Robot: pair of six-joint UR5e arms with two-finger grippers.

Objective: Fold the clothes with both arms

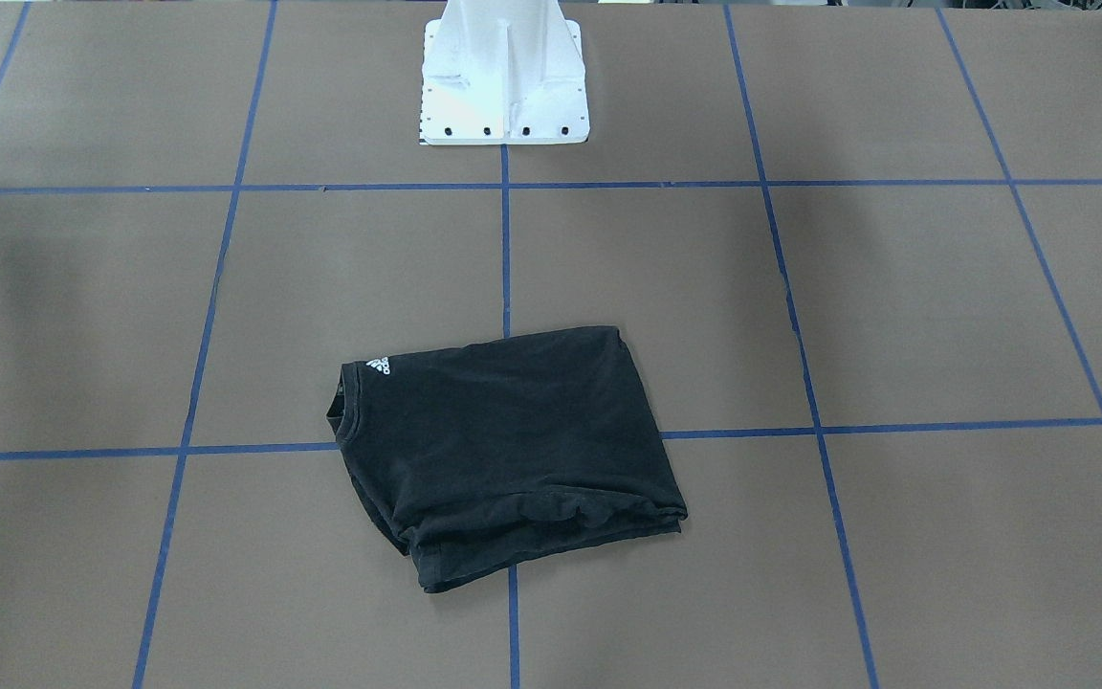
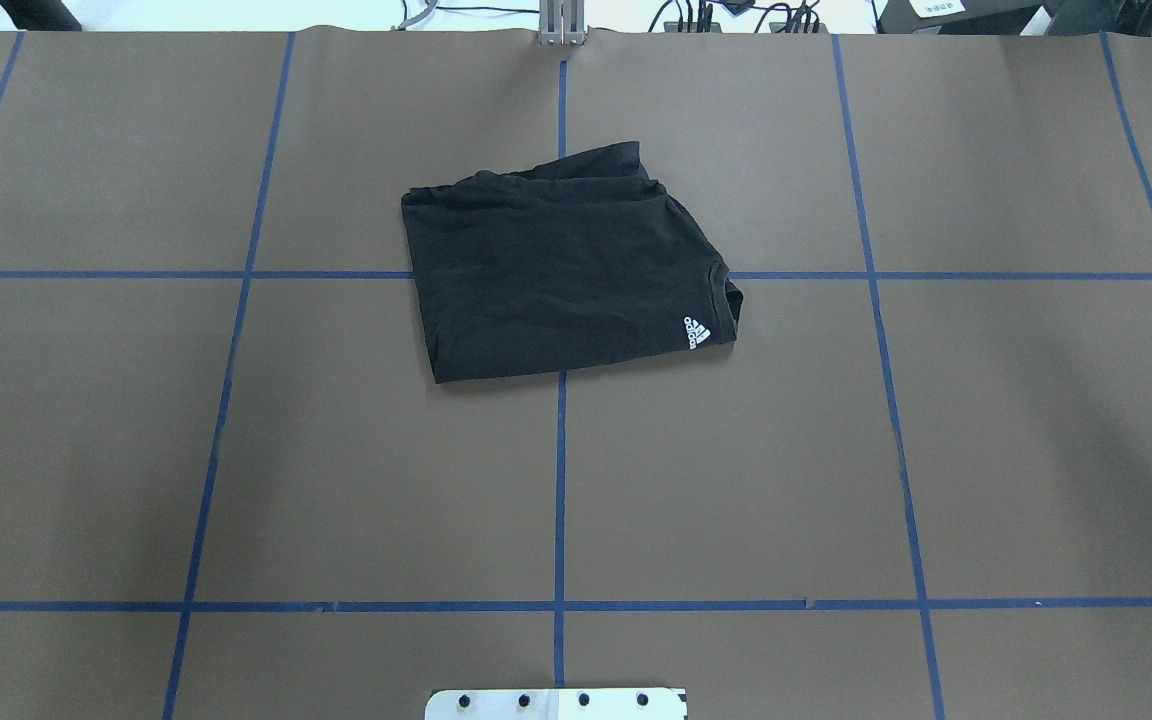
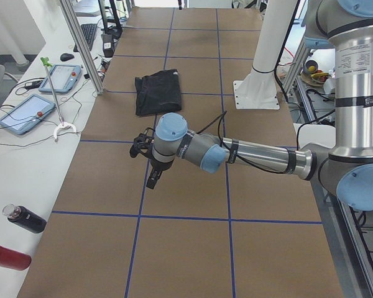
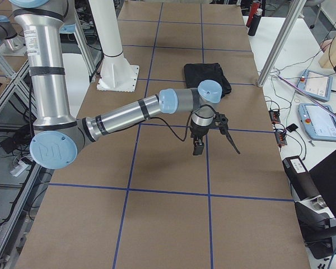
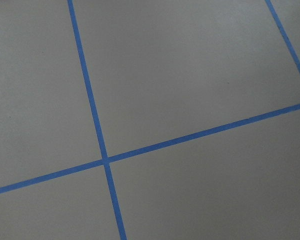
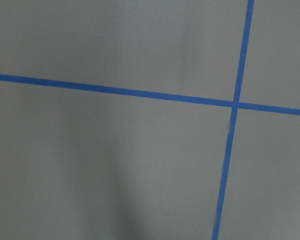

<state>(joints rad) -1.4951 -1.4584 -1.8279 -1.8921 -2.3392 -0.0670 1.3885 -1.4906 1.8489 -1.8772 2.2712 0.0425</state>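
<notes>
Left arm (image 3: 255, 155) and right arm (image 4: 129, 115) hang over the counter (image 3: 186, 248), their jaws open. Black T-shirt (image 1: 503, 440) lies mid-frame, away from both, folded to a compact rectangle; folding looks essentially finished.

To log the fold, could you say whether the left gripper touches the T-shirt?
Apart: exterior left view shows bare table between left gripper and T-shirt.

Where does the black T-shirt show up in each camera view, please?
Front-facing: T-shirt lower centre.
Overhead: T-shirt upper centre.
Exterior left: T-shirt upper middle, far end.
Exterior right: T-shirt upper middle.
Left wrist: not in it.
Right wrist: not in it.
Shared landmark: white pedestal base, visible in all four exterior views.
</notes>
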